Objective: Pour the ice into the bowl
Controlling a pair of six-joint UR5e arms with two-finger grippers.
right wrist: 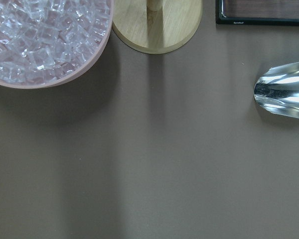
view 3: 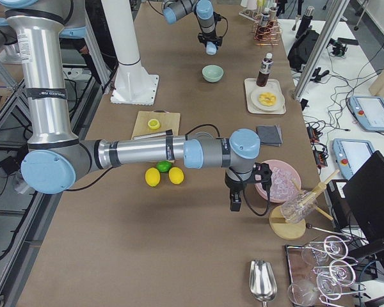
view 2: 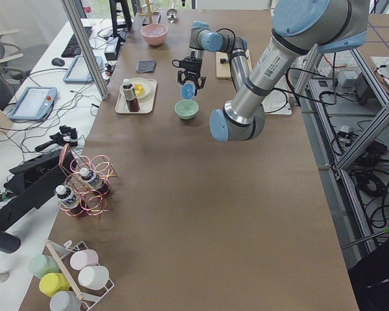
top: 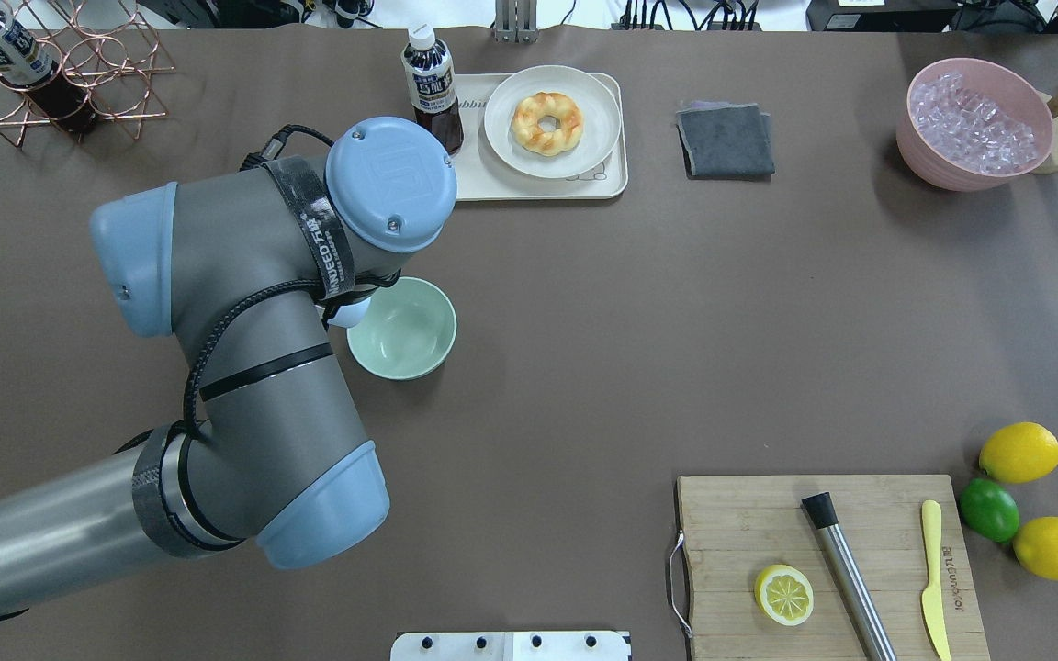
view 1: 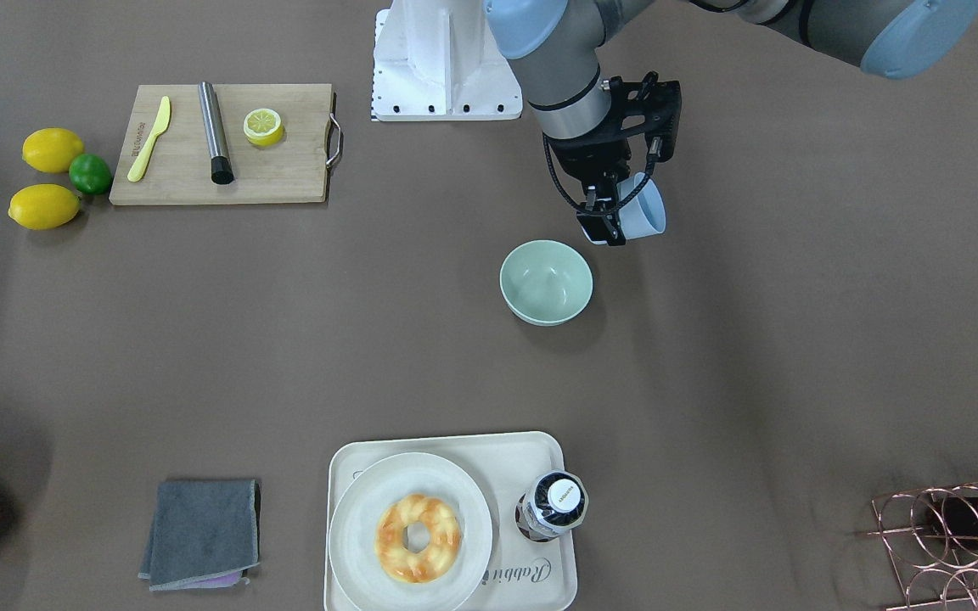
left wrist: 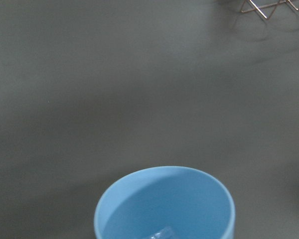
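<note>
The mint-green bowl [view 1: 546, 282] stands mid-table and looks empty; it also shows in the overhead view [top: 403, 329]. My left gripper [view 1: 612, 222] is shut on a light blue cup [view 1: 647, 214], held tilted in the air just beside the bowl on the robot's side. In the left wrist view the cup [left wrist: 164, 204] fills the bottom edge, and one small clear ice cube [left wrist: 158, 234] shows inside it. In the overhead view my own arm hides the gripper. My right gripper [view 3: 234, 201] shows only in the exterior right view, beside the pink tub; I cannot tell whether it is open or shut.
A pink tub of ice [top: 974, 124] stands at the far right, with a wooden stand [right wrist: 157, 25] and a metal scoop [right wrist: 284, 89] nearby. A tray [top: 616, 179] with a donut plate and a bottle [top: 431, 84] lies beyond the bowl. A cutting board [top: 740, 514], lemons and a grey cloth [top: 725, 138] lie to the right.
</note>
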